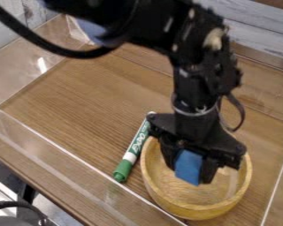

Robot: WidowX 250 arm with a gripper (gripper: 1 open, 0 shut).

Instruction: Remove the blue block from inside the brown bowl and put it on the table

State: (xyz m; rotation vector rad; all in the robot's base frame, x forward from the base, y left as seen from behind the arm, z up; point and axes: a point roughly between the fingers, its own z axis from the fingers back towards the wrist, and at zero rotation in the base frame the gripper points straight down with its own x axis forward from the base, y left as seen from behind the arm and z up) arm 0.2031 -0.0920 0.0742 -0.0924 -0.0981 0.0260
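The blue block (189, 166) hangs upright between my gripper's fingers, lifted a little above the floor of the brown bowl (233, 201). My gripper (190, 169) points straight down over the bowl's middle and is shut on the block. The round wooden bowl sits at the front right of the wood-grain table (85, 106). My black arm reaches down from the upper left and hides the bowl's back rim.
A green-and-white marker (133, 148) lies on the table just left of the bowl, almost touching its rim. Low clear acrylic walls (38, 146) run along the table's front and left edges.
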